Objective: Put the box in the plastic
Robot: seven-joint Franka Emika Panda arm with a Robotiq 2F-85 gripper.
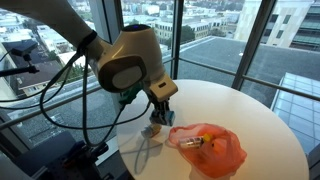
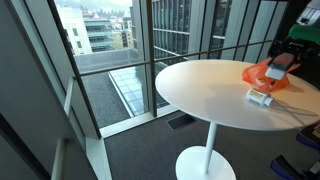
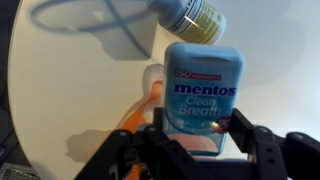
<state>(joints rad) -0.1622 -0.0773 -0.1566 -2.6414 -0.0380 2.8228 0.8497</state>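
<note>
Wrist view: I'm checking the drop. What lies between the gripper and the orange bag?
Only the mint box, clamped in the gripper; the orange bag shows just beyond it. The wrist view shows this.

Daylight only, soft, through tall dark-framed glass windows (image 1: 200,30). Round white table top (image 1: 255,120) bright in both ext. views (image 2: 205,85), near blown-out in wrist view (image 3: 290,80). Faint grey shadow (image 1: 140,152) on it below arm; bluish loop shadow (image 3: 80,20) in wrist view. Room side dim, grey floor (image 2: 130,150) dark vs bright glass. All pics low-res, grainy. Light-blue plastic mint box (image 3: 203,95) label legible but soft; black gripper (image 3: 198,138) at bottom edge underexposed, out of focus.
</note>
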